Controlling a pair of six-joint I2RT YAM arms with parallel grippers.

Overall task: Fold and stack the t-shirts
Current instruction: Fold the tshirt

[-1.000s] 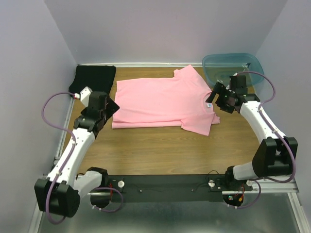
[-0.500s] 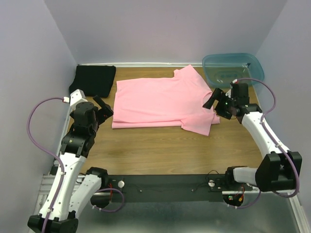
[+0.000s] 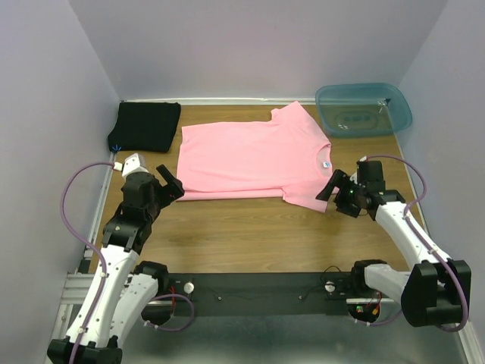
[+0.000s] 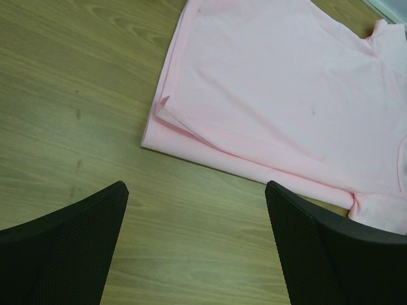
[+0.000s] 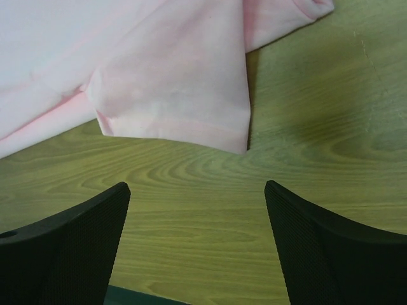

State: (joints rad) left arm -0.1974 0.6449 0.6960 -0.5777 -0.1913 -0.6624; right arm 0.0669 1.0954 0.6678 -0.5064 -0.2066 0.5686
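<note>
We see the pink t-shirt lying flat on the wooden counter, across its far middle. It is folded lengthwise, and its near long edge shows doubled layers. Its neck faces right, with a small blue label inside it, and a short sleeve juts out toward the near right. The black t-shirt lies folded in the far left corner of the counter, just beside the left end of the pink one; we cannot tell whether the two touch. A translucent blue-green bin stands in the far right corner, apart from both shirts.

The left end effector is near the near left corner of the pink t-shirt. Its fingers are spread wide with nothing between them. From the left wrist we see only bare wood in the gap, and the layered corner of the shirt lies a little beyond the fingertips.

The right end effector is just beside the sleeve on the right. Its fingers are also spread wide and hold nothing. From the right wrist we see the hem of the sleeve just beyond the fingertips, untouched, with bare counter below it
</note>
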